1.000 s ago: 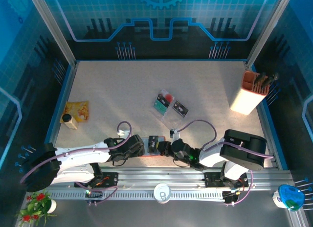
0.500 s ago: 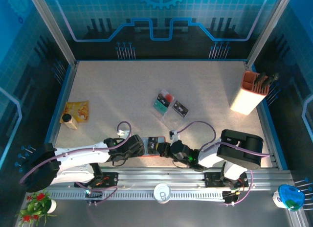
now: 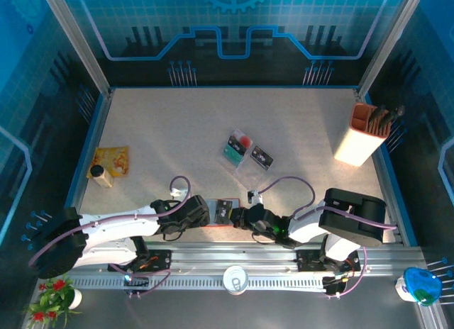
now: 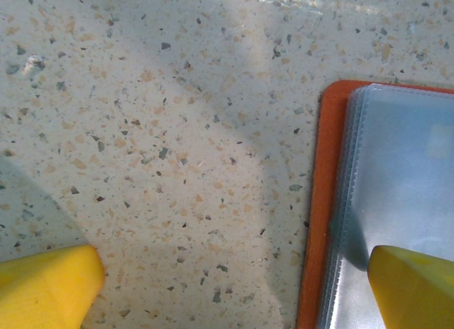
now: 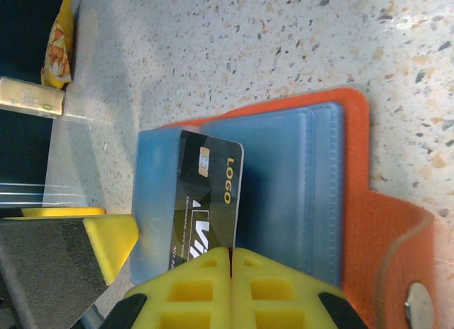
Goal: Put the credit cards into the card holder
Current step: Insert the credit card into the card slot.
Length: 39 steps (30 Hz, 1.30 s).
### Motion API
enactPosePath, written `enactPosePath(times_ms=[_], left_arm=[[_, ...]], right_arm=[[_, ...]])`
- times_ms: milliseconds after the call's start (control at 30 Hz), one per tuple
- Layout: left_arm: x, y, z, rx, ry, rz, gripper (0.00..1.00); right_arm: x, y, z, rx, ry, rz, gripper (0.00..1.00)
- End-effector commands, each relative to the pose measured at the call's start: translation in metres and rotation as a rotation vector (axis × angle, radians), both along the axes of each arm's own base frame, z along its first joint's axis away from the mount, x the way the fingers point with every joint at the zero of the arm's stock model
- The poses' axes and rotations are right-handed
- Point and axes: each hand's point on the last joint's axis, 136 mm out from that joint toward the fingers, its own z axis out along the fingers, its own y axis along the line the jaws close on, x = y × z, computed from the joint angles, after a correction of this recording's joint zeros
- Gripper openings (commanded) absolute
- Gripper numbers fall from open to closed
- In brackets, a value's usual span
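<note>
Card holder (image 5: 383, 201) lies open at the table (image 3: 177, 130)'s near edge, between the arms. Left tool (image 4: 234, 286) gapes wide, empty, one finger (image 4: 415, 286) over the clear sleeve (image 4: 404, 166). Right tool (image 5: 230, 254) pinches a black card (image 5: 209, 194) over the blue pocket (image 5: 284, 180); skewed, it could ride over instead of in. Card's gripped end is hidden.

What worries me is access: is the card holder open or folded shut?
Open: the card holder lies spread, its blue inside facing up.

Orange card holder (image 5: 360, 201) open flat — black card (image 5: 207, 201) on its blue pocket (image 5: 284, 180) — other cards (image 3: 233, 152) well apart.
</note>
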Motion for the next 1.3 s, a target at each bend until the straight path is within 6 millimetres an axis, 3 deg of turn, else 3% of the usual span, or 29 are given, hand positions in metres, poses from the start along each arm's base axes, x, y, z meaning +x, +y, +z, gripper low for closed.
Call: enactPosePath(times_ms=[0,867,1267], left_arm=[[-0.016,0.018,-0.023,0.042,0.075,0.016,0.99],[-0.015,0.021,-0.021,0.037,0.067,0.026,0.99],[-0.021,0.079,0.0,0.15,0.026,0.269,0.99]], right_arm=[[-0.006,-0.003,-0.009,-0.056,0.034,-0.002,0.0],[-0.007,0.018,-0.021,-0.109,0.148,0.108,0.0],[-0.008,0.019,-0.022,-0.119,0.152,0.112,0.0]])
